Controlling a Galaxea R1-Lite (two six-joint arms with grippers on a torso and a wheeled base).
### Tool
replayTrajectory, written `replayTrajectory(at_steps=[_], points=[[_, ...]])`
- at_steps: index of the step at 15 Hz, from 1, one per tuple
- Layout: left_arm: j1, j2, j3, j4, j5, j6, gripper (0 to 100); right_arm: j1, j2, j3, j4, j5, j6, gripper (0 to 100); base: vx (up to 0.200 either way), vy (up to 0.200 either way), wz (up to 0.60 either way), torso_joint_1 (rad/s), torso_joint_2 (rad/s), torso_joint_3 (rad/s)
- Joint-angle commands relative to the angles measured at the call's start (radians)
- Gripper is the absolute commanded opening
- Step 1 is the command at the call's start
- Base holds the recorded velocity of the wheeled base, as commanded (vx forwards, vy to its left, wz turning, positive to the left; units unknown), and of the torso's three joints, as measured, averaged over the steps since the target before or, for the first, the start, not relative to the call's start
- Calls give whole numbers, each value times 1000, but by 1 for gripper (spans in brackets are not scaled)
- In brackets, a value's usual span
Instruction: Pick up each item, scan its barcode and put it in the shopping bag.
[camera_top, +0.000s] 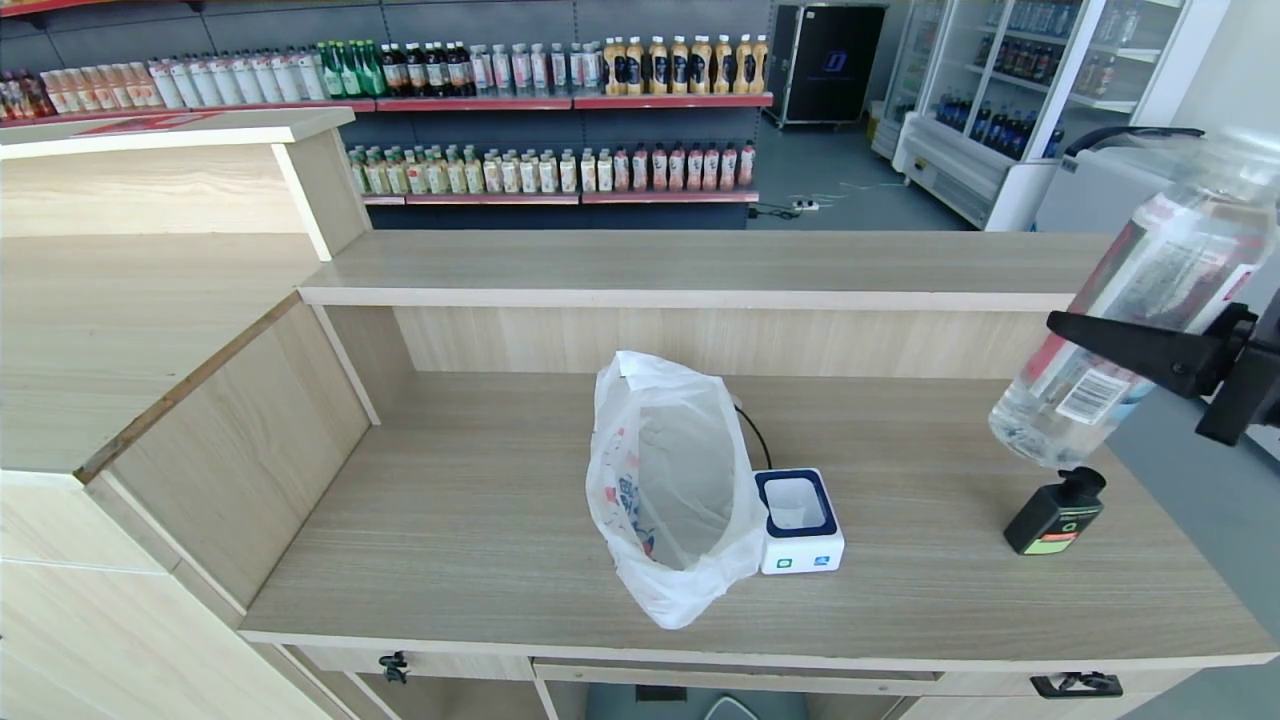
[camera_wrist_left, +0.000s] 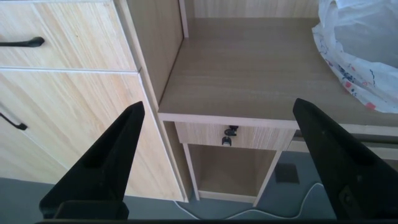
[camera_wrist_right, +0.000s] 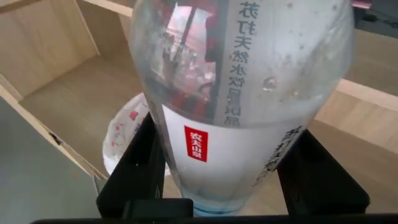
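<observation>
Counter, centre to right edge: one shopping bag (camera_top: 670, 490), one scanner (camera_top: 797, 520), one clear bottle (camera_top: 1165, 255), one small black bottle (camera_top: 1056, 512).

Place: we take this for a shop | top of frame, left to centre: shelves (camera_top: 570, 102) lined with bottled drinks (camera_top: 680, 65) | upper right: glass-door coolers (camera_top: 1040, 90) stocked with bottles | foreground: we face a wooden checkout counter (camera_top: 450, 520) bearing a white scanner box (camera_top: 800, 548) and a plastic shopping bag (camera_top: 640, 480)

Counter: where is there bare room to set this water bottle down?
Widest free patch: the counter between the left side panel and the shopping bag. A second lies between the scanner and the black bottle. Crowded where bag meets scanner.
</observation>
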Motion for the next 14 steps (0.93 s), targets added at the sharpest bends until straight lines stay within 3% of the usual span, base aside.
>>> replayTrajectory(at_steps=[1,3,9,11,14], points=[[0,0,0,0,0,0,100,-169,127,64,-52,-15,-202,0,0,0,0,0,0,0],[0,0,0,0,0,0,100,-263,158,80,-42,-15,-335,0,0,0,0,0,0,0],[0,0,0,0,0,0,100,-390,186,83,-39,-18,-438,0,0,0,0,0,0,0],[0,0,0,0,0,0,100,-398,198,86,-47,-21,-519,0,0,0,300,-9,18,13],[0,0,0,0,0,0,100,-381,230,84,-105,-21,-535,0,0,0,600,-129,307,180]])
